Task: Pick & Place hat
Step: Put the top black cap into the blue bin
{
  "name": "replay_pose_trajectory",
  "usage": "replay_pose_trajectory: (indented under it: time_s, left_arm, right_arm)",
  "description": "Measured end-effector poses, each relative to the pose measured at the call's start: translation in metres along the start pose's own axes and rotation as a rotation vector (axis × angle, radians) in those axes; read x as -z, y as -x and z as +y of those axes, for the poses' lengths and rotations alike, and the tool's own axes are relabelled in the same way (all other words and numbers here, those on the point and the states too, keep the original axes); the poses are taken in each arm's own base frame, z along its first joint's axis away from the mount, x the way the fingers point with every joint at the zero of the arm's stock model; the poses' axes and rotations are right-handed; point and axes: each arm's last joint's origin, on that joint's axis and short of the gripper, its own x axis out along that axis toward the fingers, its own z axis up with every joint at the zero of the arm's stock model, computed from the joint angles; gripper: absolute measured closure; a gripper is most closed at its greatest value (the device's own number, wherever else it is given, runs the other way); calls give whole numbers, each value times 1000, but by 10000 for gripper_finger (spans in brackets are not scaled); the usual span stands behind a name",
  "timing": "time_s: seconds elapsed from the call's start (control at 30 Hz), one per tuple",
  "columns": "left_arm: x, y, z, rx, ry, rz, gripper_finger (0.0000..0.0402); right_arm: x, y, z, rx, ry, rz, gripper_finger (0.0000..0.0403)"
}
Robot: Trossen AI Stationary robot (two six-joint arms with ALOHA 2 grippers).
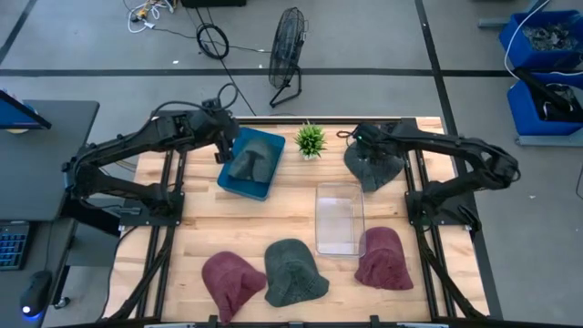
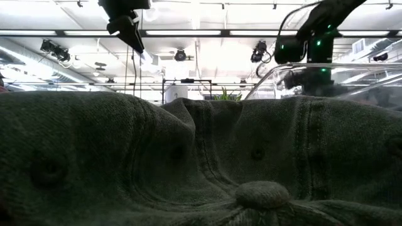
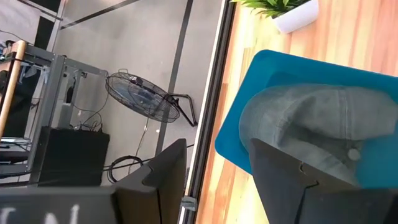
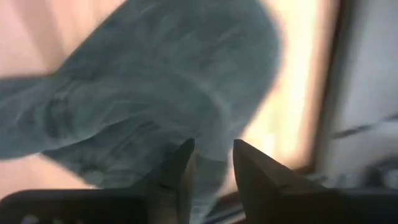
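A grey hat (image 1: pixel 253 164) lies in the blue bin (image 1: pixel 239 186) at the far left. My left gripper (image 3: pixel 217 186) is open at the bin's left edge, with nothing between its fingers. A second grey hat (image 1: pixel 373 169) lies flat on the table at the far right. My right gripper (image 4: pixel 211 165) points down over its far edge, open, with the hat's cloth (image 4: pixel 155 81) showing below and between the fingers. A third grey hat (image 1: pixel 293 271) and two maroon hats (image 1: pixel 232 281) (image 1: pixel 384 258) lie along the near edge. My right gripper comes at the far-right grey hat from above, fingers pointing down at its far edge (image 4: pixel 211 177). The view is blurred and I cannot tell whether the fingers touch the cloth. The hat lies flat on the table.
A clear bin (image 1: pixel 339 217) stands right of centre, between the far-right grey hat and the near maroon hat. A small potted plant (image 1: pixel 311 138) stands at the far edge between the two arms. The near grey hat (image 2: pixel 201 157) fills the low view.
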Motion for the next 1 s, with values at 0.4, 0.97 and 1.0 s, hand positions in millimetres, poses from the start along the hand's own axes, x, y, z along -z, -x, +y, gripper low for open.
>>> replay_pose_trajectory:
  time_s: [0.4,0.97,1.0]
  left_arm:
    - [2,0,-1,7,-8,14,223]
    - [2,0,-1,10,-3,21,223]
    - [2,0,-1,11,1,23,223]
  right_arm:
    - [2,-30,-17,-22,20,114,294]
    - [0,-36,-37,55,67,28,248]
    - [2,-37,-37,45,66,47,253]
